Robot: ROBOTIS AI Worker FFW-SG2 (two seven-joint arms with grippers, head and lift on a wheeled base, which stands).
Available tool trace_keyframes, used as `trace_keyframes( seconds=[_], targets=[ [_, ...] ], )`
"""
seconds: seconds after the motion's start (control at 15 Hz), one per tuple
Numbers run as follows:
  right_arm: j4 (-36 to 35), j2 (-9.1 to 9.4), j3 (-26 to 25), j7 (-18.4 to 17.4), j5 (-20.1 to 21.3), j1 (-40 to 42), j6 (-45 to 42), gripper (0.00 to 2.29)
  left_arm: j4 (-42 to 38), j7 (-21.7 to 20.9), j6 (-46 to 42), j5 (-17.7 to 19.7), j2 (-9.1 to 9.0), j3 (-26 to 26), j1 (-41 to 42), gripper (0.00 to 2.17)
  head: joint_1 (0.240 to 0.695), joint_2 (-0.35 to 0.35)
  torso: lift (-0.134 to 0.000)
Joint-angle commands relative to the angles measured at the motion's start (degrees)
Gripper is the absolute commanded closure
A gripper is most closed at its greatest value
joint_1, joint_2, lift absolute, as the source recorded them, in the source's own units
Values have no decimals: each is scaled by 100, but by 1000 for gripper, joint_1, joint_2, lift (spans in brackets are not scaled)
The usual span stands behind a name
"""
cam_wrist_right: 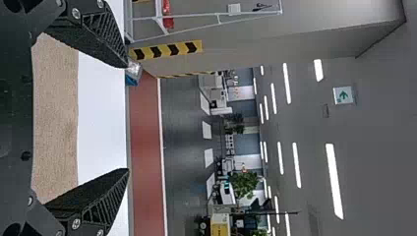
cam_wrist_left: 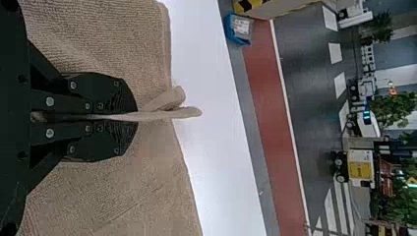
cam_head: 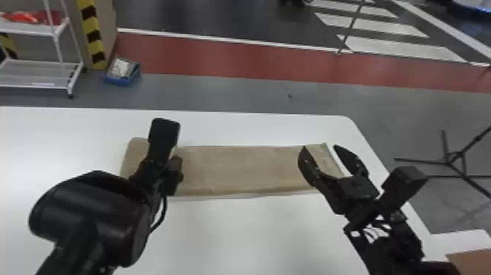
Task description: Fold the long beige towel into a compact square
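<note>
From my end, I've got both black arms reaching forward in the head view. My left arm [cam_head: 91, 219] comes in from the bottom edge, bulky and rounded before the narrower wrist, slanting forward and inward to the left gripper [cam_head: 174, 175]. The left wrist view shows its two fingers [cam_wrist_left: 105, 93] brought together side by side — a closed grip. My right arm [cam_head: 396, 237] enters near the bottom right corner and slants forward and to the left. At its end my right gripper [cam_head: 319, 147] is spread wide — fingers [cam_wrist_right: 93, 37] well apart, tips forward, a gap between them.
</note>
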Motion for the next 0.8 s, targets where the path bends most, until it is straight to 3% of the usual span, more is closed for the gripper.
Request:
trace_keyframes(
  seconds=[0.0,0.27,0.4,0.53,0.73],
  targets=[
    [109,-1,8,4,8,-74,-12,137,16,-53,-251,7,-24,-106,54,-2,695,-252,-119],
    [162,60,175,-5,140,-232,111,137,-617,-149,-251,-2,-24,122,502,33,695,-273,-119],
    [294,113,430,-22,350,-460,357,137,-1039,-395,-251,-2,-24,561,889,33,695,-265,-119],
    [504,227,729,-22,509,-759,621,164,-1531,-483,-286,-2,-24,983,1258,33,695,-221,-119],
    [935,342,1300,-31,614,-1322,1148,194,-1874,-387,-1358,-29,114,1537,1768,36,695,-142,-119]
  ],
)
